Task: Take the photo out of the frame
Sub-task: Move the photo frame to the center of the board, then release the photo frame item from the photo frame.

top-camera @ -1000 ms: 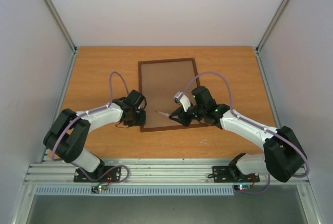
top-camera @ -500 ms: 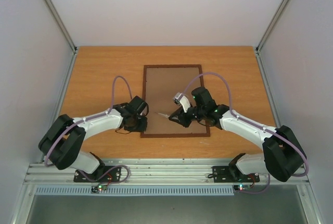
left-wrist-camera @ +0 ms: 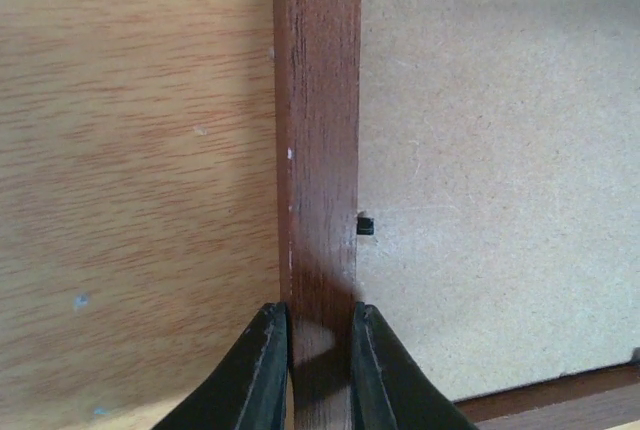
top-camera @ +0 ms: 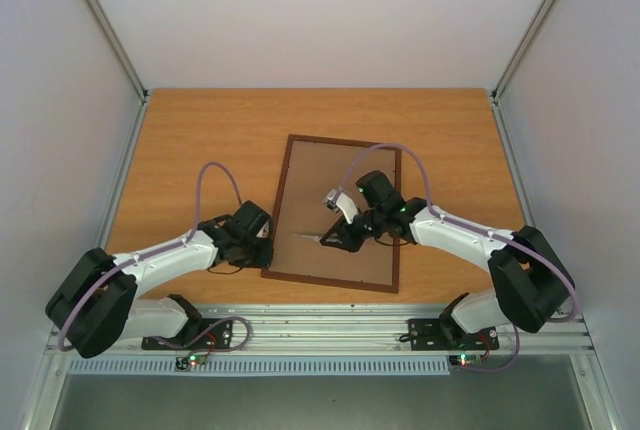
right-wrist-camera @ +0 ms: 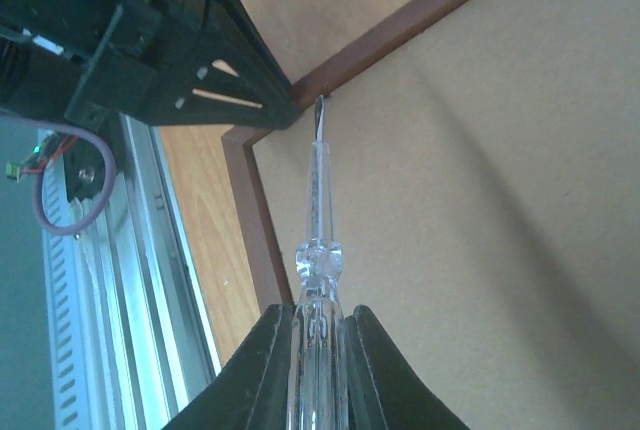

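The frame (top-camera: 277,205) lies back up on the table, tilted, its plain brown backing board (top-camera: 345,205) showing. The photo is hidden under that board. My left gripper (top-camera: 262,247) is shut on the frame's left rail (left-wrist-camera: 318,130), one finger on each side of it (left-wrist-camera: 319,315). A small black tab (left-wrist-camera: 365,224) sits at the rail's inner edge. My right gripper (top-camera: 342,236) is shut on a clear screwdriver (right-wrist-camera: 318,210). The screwdriver's dark tip (right-wrist-camera: 320,110) hovers over the backing board, a little way from the left gripper's fingers (right-wrist-camera: 235,65).
The wooden table (top-camera: 200,140) is walled in by pale panels on the left, right and back. An aluminium rail (top-camera: 320,325) runs along the near edge, close to the frame's near corner (right-wrist-camera: 235,140).
My left gripper has closed on the frame's left rail. The frame has swung, its far end going right and its near end coming closer. The right gripper followed with the screwdriver.
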Robot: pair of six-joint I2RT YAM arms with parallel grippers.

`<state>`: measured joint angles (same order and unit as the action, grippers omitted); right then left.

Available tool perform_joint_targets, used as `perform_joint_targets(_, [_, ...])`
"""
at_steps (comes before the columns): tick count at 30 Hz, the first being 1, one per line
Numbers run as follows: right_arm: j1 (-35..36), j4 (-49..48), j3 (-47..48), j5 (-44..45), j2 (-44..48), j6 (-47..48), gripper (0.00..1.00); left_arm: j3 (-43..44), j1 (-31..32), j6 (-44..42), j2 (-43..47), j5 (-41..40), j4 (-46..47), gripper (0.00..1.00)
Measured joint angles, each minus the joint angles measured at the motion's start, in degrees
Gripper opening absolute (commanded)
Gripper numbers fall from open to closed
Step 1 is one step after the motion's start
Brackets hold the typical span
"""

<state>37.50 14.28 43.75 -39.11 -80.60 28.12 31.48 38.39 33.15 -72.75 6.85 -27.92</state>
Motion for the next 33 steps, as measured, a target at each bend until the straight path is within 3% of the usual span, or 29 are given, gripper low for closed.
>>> perform_joint_targets(9, [3.45,-0.39,0.26,-0.46,-6.25,-0.24,0.01,-3.74,0.22,4.35,5.14,0.9,2.34,0.25])
perform_joint_targets(33, [6.56,-7.56,3.63,-1.9,-16.83,-4.79,0.01,-3.85,0.24,5.42,6.23,0.48,1.07,0.24])
